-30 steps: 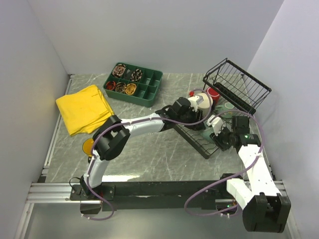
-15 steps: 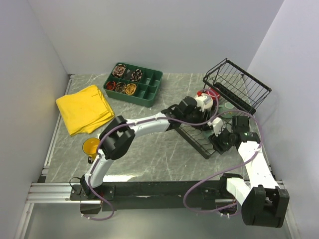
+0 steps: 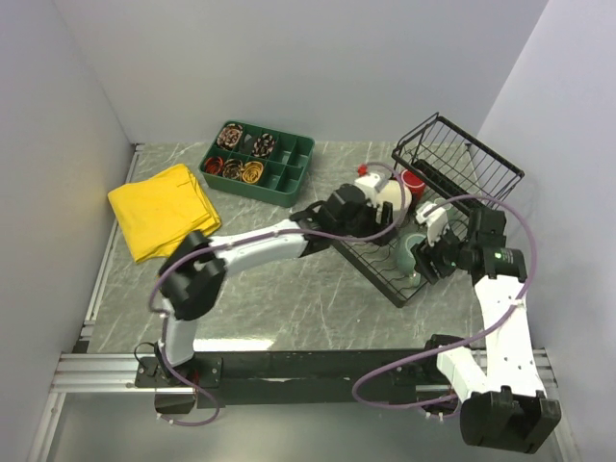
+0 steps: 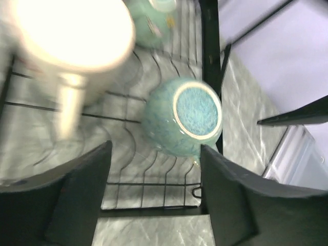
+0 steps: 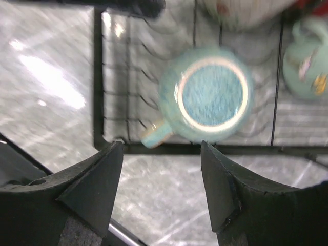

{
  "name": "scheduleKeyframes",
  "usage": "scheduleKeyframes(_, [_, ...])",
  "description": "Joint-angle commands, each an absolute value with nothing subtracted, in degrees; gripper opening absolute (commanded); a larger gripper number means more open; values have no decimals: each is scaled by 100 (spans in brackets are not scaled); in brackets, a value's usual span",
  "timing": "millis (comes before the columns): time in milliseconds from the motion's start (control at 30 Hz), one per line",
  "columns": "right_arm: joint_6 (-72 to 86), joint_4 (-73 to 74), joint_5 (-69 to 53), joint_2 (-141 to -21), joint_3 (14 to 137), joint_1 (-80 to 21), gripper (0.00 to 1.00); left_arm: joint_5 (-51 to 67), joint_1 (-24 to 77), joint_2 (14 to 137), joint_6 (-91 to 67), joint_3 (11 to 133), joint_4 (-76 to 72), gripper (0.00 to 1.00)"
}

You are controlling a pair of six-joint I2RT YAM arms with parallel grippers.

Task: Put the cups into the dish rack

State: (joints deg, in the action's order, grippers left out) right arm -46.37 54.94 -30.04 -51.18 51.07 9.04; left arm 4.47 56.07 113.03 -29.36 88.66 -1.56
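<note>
The black wire dish rack (image 3: pixel 460 166) stands at the right. On its slotted base (image 4: pixel 154 169) a grey-green cup (image 5: pixel 207 95) sits upside down near the front corner. A cream cup (image 4: pixel 72 36), blurred, and a small pale teal cup (image 5: pixel 307 56) are further in. A red cup (image 3: pixel 412 181) sits by the basket end. My left gripper (image 4: pixel 154 205) is open above the base with nothing between its fingers. Open as well, my right gripper (image 5: pixel 161 184) hovers over the rack, above the grey-green cup. No yellow cup is in view.
A dark green compartment tray (image 3: pixel 258 162) with small items stands at the back. A folded yellow cloth (image 3: pixel 164 210) lies at the left. The left arm's elbow (image 3: pixel 188 284) hangs over the table's left front. White walls close in on both sides.
Both grippers have opened. The left one let go of the cream cup and drew back; the right one released the grey-green cup and pulled away. The left elbow swung left over the yellow cup.
</note>
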Motion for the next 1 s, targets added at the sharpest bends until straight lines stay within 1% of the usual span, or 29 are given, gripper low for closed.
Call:
scheduleKeyframes(0, [-4815,6203,-4032,-5185,5520,940,69,-982,5607,9848,-2672,8290,-431,80])
scheduleKeyframes(33, [-4982,6309,-4191,-5255,5511,940,68,-1150,5607,9635,-2628,7897,-518,87])
scheduleKeyframes(100, [-5378,6494,-4526,-5510,5493,932,65,-1616,5607,9022,-2602,7534,-554,91])
scheduleKeyframes(133, [-5361,6434,-4561,-5589,5476,932,59,-1722,5607,8809,-2593,7219,-528,95])
scheduleKeyframes(200, [-5239,6268,-4631,-5844,5476,914,50,-1967,5607,8222,-2575,6945,-449,95])
scheduleKeyframes(233, [-5169,6188,-4623,-5923,5502,914,37,-2021,5607,8018,-2575,6665,-396,96])
scheduleKeyframes(300, [-4879,5917,-4536,-6152,5502,862,26,-2196,5607,7422,-2610,6391,-264,96])
scheduleKeyframes(333, [-4774,5802,-4457,-6222,5502,844,16,-2241,5607,7227,-2671,6111,-220,97])
scheduleKeyframes(433, [-4255,5345,-4140,-6442,5441,739,8,-2399,5599,6514,-2873,5627,-44,98])
scheduleKeyframes(667, [-3561,4773,-3350,-6724,5160,317,8,-2741,5616,5266,-3278,4949,702,100])
scheduleKeyframes(733, [-3402,4553,-3069,-6741,5098,211,8,-2838,5607,4914,-3366,4809,922,99])
scheduleKeyframes(767, [-3227,4483,-2763,-6767,5037,115,8,-2908,5607,4809,-3410,4773,992,97])
scheduleKeyframes(933, [-2839,3938,-1830,-6732,4843,26,13,-2927,5607,4263,-3603,4597,1195,96])
scheduleKeyframes(967, [-2813,3885,-1715,-6732,4808,-130,14,-2927,5607,4228,-3621,4579,1213,96])
